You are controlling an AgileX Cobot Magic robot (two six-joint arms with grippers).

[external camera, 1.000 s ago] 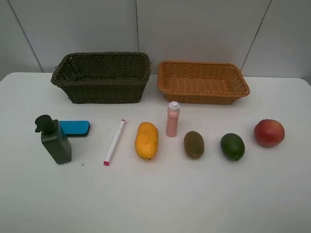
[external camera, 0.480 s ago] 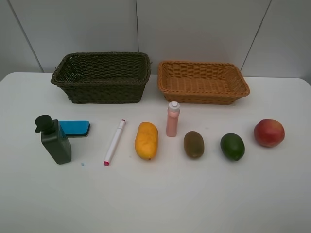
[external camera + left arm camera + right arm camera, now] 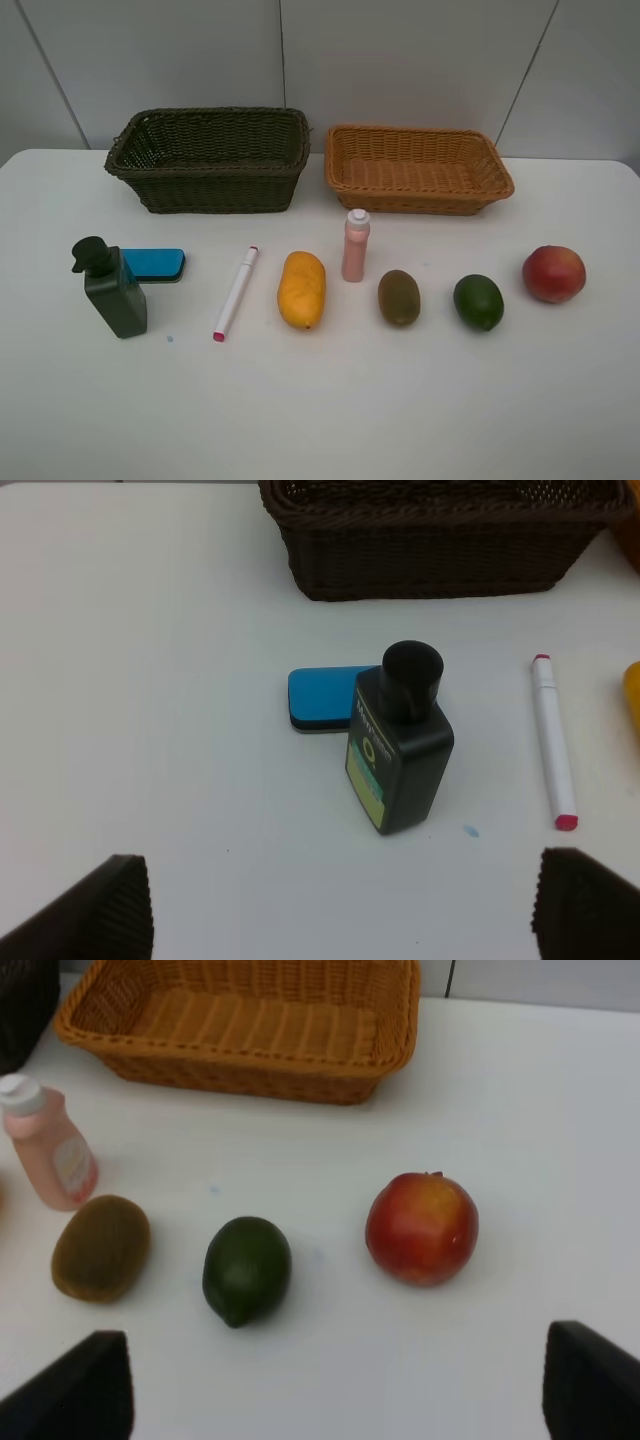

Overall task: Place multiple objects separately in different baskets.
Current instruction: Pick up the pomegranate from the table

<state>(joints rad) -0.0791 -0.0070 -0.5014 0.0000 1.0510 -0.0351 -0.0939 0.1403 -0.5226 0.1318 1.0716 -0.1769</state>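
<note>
On the white table stand, in a row from left to right, a dark green pump bottle (image 3: pixel 112 288), a blue eraser (image 3: pixel 154 264) behind it, a white pink-tipped marker (image 3: pixel 236 292), a mango (image 3: pixel 301 289), an upright pink bottle (image 3: pixel 355 246), a kiwi (image 3: pixel 399 297), a lime (image 3: pixel 478 302) and a red fruit (image 3: pixel 553 274). The dark basket (image 3: pixel 210 158) and the orange basket (image 3: pixel 416 169) stand empty at the back. My left gripper (image 3: pixel 340 920) is open, short of the pump bottle (image 3: pixel 399 742). My right gripper (image 3: pixel 335 1390) is open, short of the lime (image 3: pixel 247 1269) and red fruit (image 3: pixel 422 1227).
A grey panelled wall rises behind the baskets. The table's front half (image 3: pixel 330 410) is bare white surface. Neither arm shows in the exterior view.
</note>
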